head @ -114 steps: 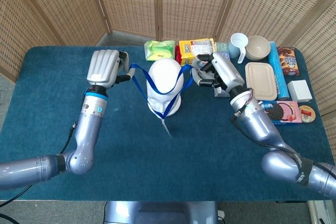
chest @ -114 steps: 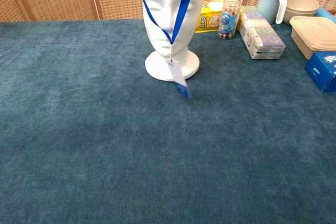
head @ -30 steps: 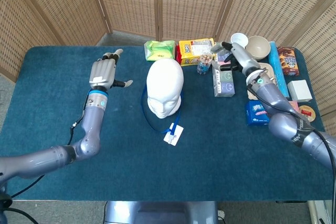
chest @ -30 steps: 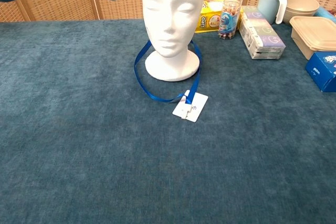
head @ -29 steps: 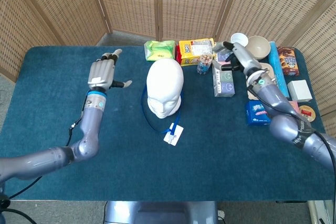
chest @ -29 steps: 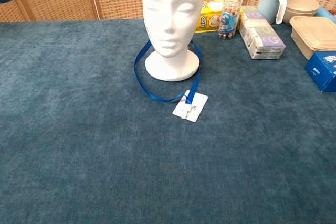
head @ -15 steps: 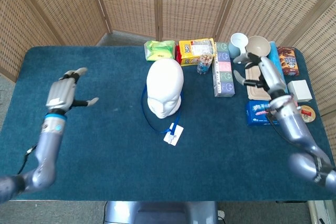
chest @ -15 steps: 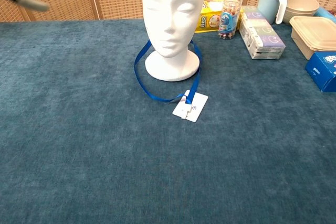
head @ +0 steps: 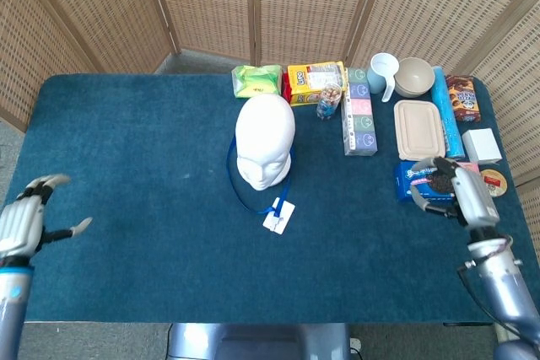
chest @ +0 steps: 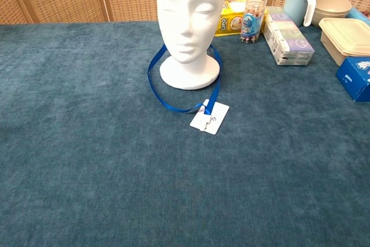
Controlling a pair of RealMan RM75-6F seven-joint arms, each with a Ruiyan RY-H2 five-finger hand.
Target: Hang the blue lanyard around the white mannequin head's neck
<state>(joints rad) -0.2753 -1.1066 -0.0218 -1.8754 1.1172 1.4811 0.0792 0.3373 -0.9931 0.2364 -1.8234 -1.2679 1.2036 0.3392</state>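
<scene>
Blue ribbon lanyard (chest: 182,88) loops around neck of white foam mannequin head (chest: 189,24), white badge card (chest: 210,116) lying flat on teal carpeted table (chest: 87,160) near base. Left hand (head: 25,223) empty, fingers spread, near-left table edge. Right hand (head: 460,193) released, empty, near-right beside blue snack box (head: 413,180).

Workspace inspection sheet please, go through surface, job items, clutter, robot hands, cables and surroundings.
Surface: blue carpeted table.
Job's things: blue lanyard looped around the neck of the upright white mannequin head; its white badge lies flat on the table in front of the base.
Clutter: cup, bowl, lidded tray, long box, small jar and snack packs along the far and right side.
Robot hands: left robot hand and right robot hand open, holding nothing, at the near corners.
Cables: black cable along the right arm at the wrist.
Surroundings: wicker screen behind the table.
</scene>
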